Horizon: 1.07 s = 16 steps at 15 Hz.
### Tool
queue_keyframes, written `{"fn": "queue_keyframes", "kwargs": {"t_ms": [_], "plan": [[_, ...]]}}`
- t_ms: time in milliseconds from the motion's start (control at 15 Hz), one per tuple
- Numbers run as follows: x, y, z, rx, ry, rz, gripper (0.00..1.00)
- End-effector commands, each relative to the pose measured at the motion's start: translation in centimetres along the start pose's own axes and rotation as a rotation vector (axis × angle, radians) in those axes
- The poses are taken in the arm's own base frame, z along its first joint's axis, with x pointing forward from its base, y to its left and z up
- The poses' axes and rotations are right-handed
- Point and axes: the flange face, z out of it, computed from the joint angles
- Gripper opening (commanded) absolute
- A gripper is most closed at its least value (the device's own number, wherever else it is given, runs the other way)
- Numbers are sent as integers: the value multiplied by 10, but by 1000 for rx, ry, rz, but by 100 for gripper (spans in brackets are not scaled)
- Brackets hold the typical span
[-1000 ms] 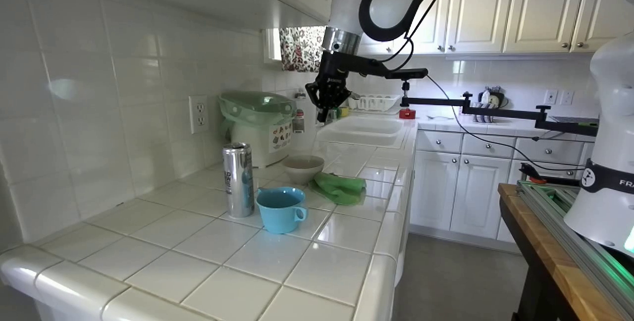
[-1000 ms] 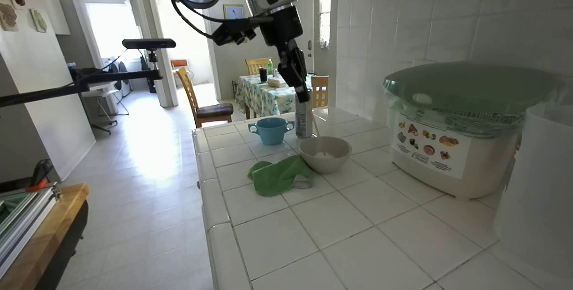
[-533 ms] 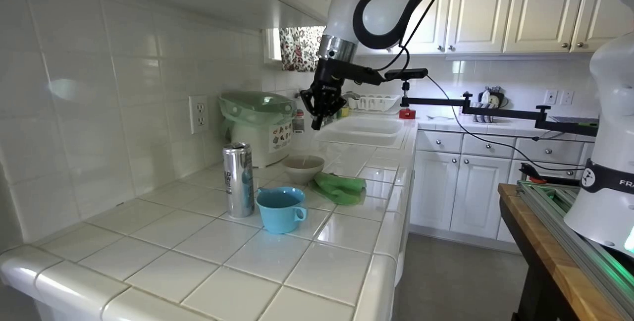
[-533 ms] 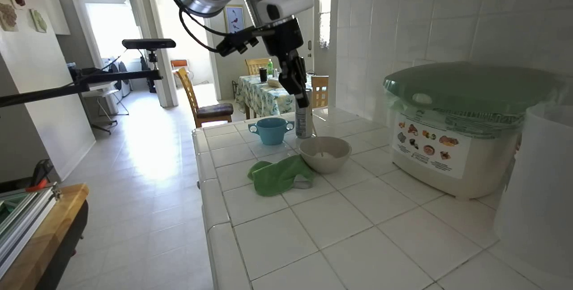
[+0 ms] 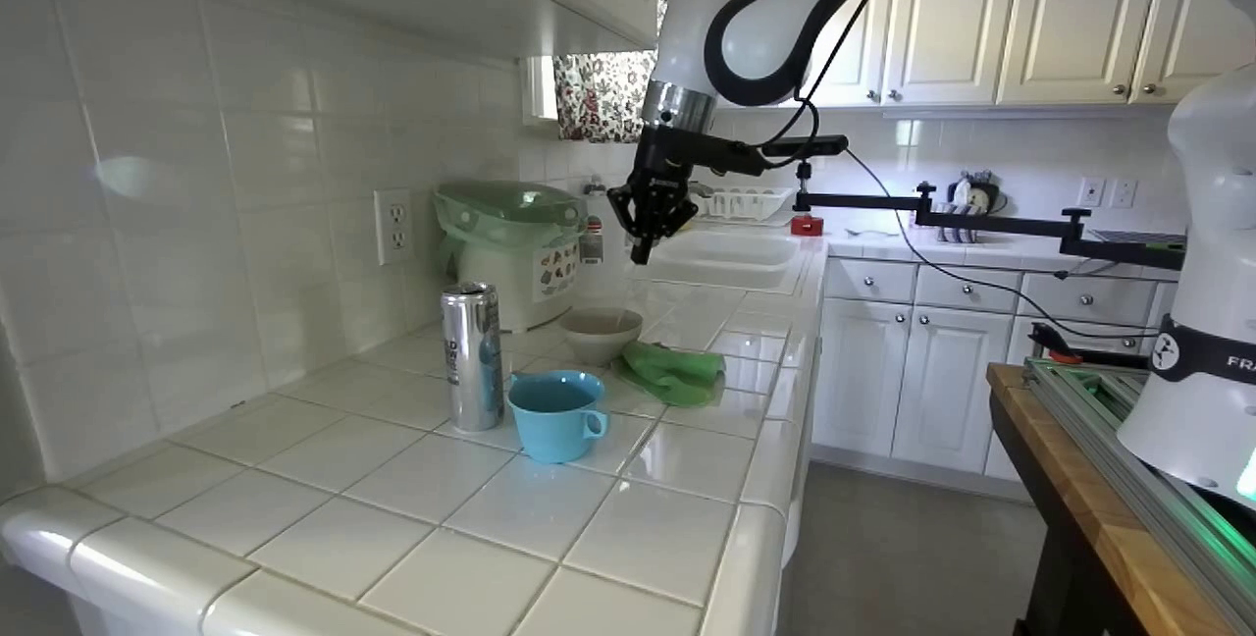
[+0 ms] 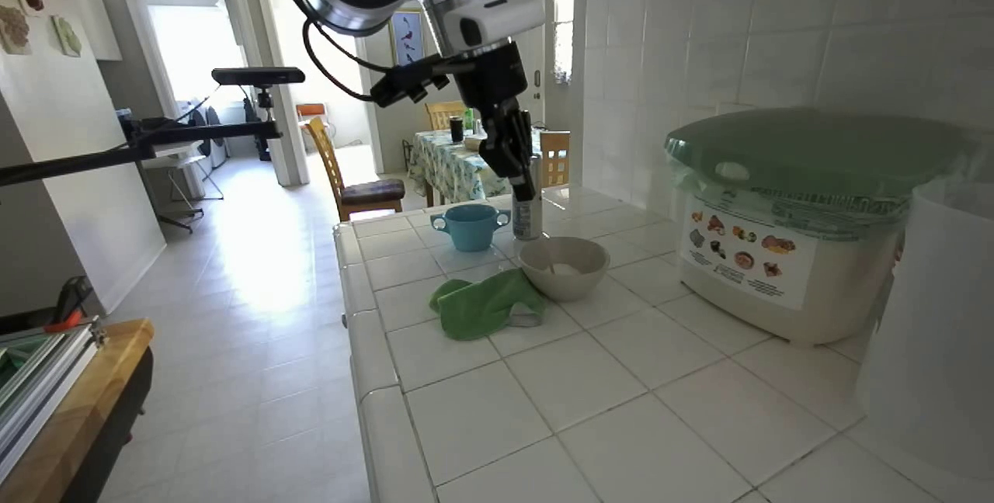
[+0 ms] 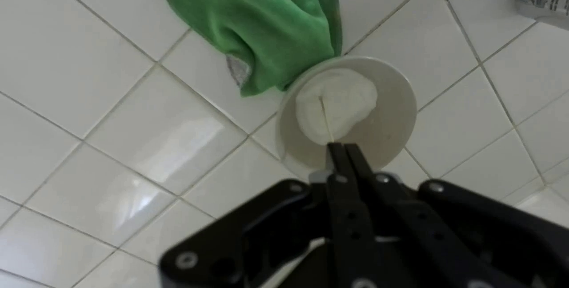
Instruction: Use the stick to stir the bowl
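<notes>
1. Robot arm (image 5: 706, 27) reaches in from upper R in an exterior view, wrist slanting down, gripper (image 7: 343, 146) pointed downward above the pale bowl (image 7: 395, 114), apart from its rim.
2. Fingers (image 7: 336, 157) pressed together, pinching the stick (image 7: 326, 119), which tilts down w/ its lower end inside the bowl.
3. Pale bowl, upright on the tiled counter (image 5: 343, 557), holds white stuff (image 7: 355, 97) over part of its floor; stick's end meets it. Exact kind: can't tell.
4. Blue two-handled cup (image 6: 470, 233) stands upright, far L of the bowl in an exterior view; its floor is hidden.
5. Silver can (image 5: 473, 356), upright, just beside the cup, to its L in an exterior view; touching or not, can't tell.
6. Green cloth (image 7: 266, 26) lies crumpled, its edge at the bowl's rim in wrist view.
7. Green-lidded bin (image 6: 745, 262) sits R of the bowl in an exterior view, nr the tiled wall (image 6: 699, 76).
8. In the way: gripper blocks pt of the bowl in wrist view, and its tips cover pt of the can in an exterior view.
9. Bkgd, far L, same angle: camera (image 6: 258, 76) on a black boom (image 6: 194, 133).
</notes>
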Motion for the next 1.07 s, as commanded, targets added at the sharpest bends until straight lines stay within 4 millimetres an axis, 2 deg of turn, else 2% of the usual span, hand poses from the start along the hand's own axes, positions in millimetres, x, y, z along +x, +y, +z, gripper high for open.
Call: {"fn": "queue_keyframes", "kwargs": {"t_ms": [0, 533, 733, 1000], "plan": [[-3, 15, -4, -2, -11, 34, 1], [33, 16, -9, -11, 15, 28, 1], [39, 0, -13, 2, 17, 4, 1], [30, -22, -6, 19, 0, -35, 1]]}}
